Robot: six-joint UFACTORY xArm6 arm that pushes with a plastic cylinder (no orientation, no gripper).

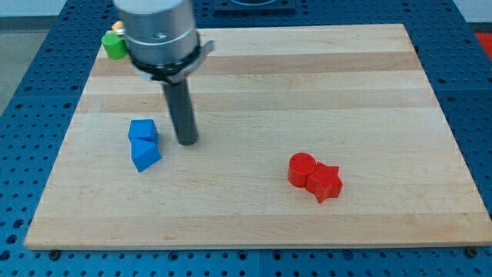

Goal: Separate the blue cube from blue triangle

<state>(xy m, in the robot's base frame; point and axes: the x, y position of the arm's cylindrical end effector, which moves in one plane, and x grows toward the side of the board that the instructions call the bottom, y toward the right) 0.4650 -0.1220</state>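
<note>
The blue cube point(143, 130) sits on the wooden board point(307, 85) at the view's left. The blue triangle point(145, 155) lies just below it and touches it. My tip point(188, 141) rests on the board just to the right of the two blue blocks, level with the seam between them, a small gap away from them.
A red cylinder point(301, 168) and a red star point(325, 182) touch each other at the view's lower right of centre. A green block point(115, 46) sits at the board's top left corner, with a yellow block point(117, 28) partly hidden behind the arm.
</note>
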